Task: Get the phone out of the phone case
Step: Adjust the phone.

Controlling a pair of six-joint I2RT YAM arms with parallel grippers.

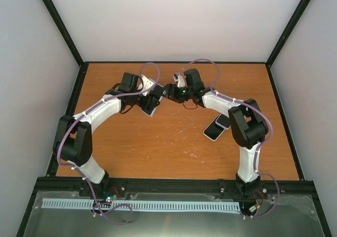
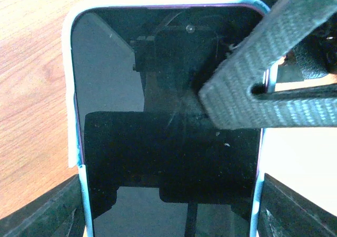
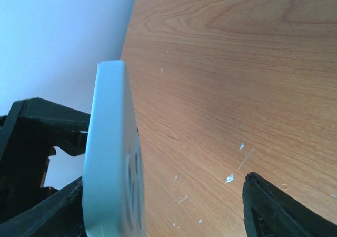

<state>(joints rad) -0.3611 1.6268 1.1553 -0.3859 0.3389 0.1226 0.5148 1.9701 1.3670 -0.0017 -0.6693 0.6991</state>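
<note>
A phone with a dark screen [image 2: 158, 142] sits in a pale blue case [image 2: 70, 89]. My left gripper [image 2: 171, 218] is shut on the case's two long edges and holds it above the wooden table [image 1: 158, 142]. The case rim stands away from the phone along its upper left edge. My right gripper [image 1: 167, 91] is open at the phone's top end. One of its fingers [image 2: 247, 84] lies over the screen's upper right corner. In the right wrist view the case back [image 3: 108, 158] is edge-on by the left finger, and the other finger [image 3: 274, 208] stands well apart.
Two other phones [image 1: 213, 129] [image 1: 223, 120] lie overlapping on the table by the right arm's elbow. White walls and a black frame enclose the table on three sides.
</note>
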